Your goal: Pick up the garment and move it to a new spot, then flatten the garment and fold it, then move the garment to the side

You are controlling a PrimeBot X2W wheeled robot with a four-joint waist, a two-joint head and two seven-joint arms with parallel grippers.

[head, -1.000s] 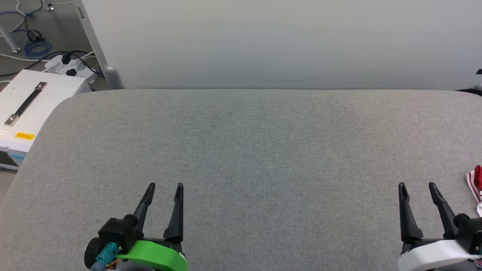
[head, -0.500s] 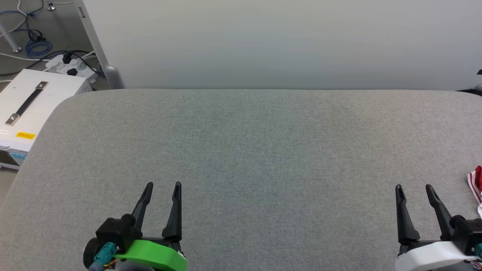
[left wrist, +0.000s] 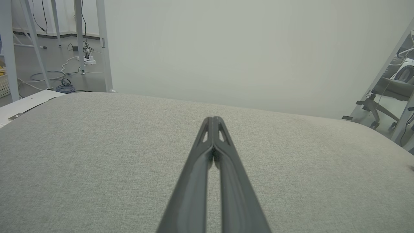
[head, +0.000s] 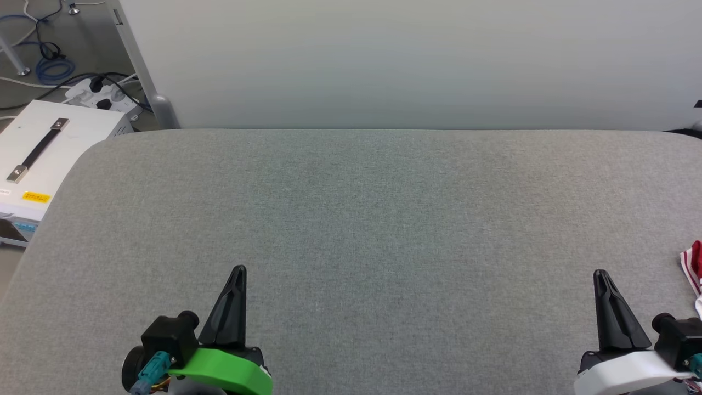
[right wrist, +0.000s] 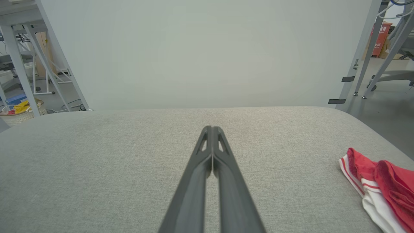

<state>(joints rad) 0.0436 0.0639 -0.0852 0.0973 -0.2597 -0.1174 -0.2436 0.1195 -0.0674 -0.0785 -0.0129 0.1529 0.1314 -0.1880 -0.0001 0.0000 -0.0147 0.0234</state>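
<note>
Garment (head: pixel 694 267): lay bunched at right edge of worktop (head: pixel 384 219), near and to the right of right claw (head: pixel 601 275); right arm was much nearer. Long axis unclear. Right claw: clenched, empty. Left claw (head: pixel 239 271): clenched, empty, well apart from garment.

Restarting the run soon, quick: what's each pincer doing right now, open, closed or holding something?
Left pincer: closed, empty.
Right pincer: closed, empty; the red-and-white jersey T-shirt lies apart, to its right.
</note>
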